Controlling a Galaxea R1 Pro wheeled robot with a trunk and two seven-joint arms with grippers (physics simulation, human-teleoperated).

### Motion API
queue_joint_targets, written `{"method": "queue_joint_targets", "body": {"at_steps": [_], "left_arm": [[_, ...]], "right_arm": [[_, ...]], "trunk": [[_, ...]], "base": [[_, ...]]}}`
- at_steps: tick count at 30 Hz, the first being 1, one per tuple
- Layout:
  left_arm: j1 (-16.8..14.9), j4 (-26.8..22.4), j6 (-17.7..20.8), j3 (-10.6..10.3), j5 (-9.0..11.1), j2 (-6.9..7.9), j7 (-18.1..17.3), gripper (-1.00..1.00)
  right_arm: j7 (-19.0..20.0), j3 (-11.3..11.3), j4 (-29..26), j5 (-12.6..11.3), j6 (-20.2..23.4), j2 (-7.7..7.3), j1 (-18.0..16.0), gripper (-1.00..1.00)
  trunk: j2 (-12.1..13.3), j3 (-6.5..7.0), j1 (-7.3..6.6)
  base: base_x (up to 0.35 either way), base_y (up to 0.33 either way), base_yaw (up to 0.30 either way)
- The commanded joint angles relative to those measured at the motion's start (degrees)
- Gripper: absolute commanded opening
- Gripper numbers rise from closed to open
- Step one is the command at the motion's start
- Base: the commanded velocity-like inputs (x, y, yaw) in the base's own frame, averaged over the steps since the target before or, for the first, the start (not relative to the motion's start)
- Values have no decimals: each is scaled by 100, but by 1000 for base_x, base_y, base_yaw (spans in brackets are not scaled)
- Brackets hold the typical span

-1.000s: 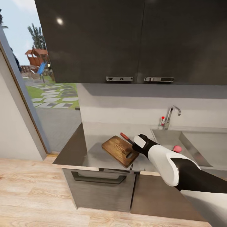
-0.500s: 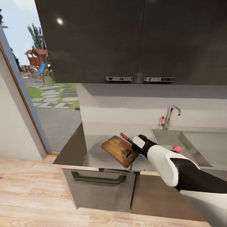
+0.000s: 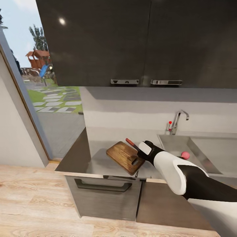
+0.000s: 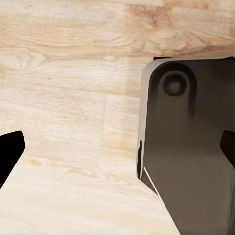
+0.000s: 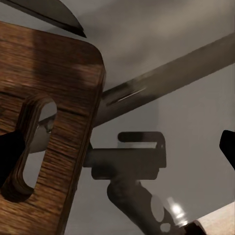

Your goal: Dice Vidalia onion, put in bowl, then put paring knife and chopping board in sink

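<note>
Where head view adds onion (image 3: pixel 185 155), board (image 5: pixel 49 122) recurs.

Right arm (image 3: pixel 171 166) stretched over desk (image 3: pixel 98 158), gripper (image 3: pixel 142 149) at right corner of board (image 3: pixel 125 157); jaws hidden. Knife (image 3: pixel 131 144) lying along board's far right edge, just beside gripper. Onion (image 3: pixel 185 155) resting in sink (image 3: pixel 200 154), right of arm. Tap (image 3: pixel 176 121) at far rim.
</note>
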Motion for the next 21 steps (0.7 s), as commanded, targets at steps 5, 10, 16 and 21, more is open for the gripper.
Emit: {"method": "queue_joint_targets", "body": {"at_steps": [5, 10, 16, 21], "left_arm": [[-6, 10, -31, -1, 7, -1, 8, 100], [-3, 10, -30, -1, 7, 0, 8, 100], [-2, 10, -31, -1, 7, 1, 8, 100], [-5, 10, -30, -1, 7, 0, 8, 100]], "right_arm": [[-17, -46, -13, 44, 45, 2, -2, 100], [-11, -44, -13, 44, 45, 2, -2, 100], [1, -44, -13, 44, 45, 2, -2, 100], [2, -44, -13, 44, 45, 2, -2, 100]], "trunk": [[-12, -50, 3], [-12, -92, 3], [-12, -143, 3], [-12, -177, 3]], "base": [[0, 0, 0], [0, 0, 0], [0, 0, 0], [0, 97, 0]]}}
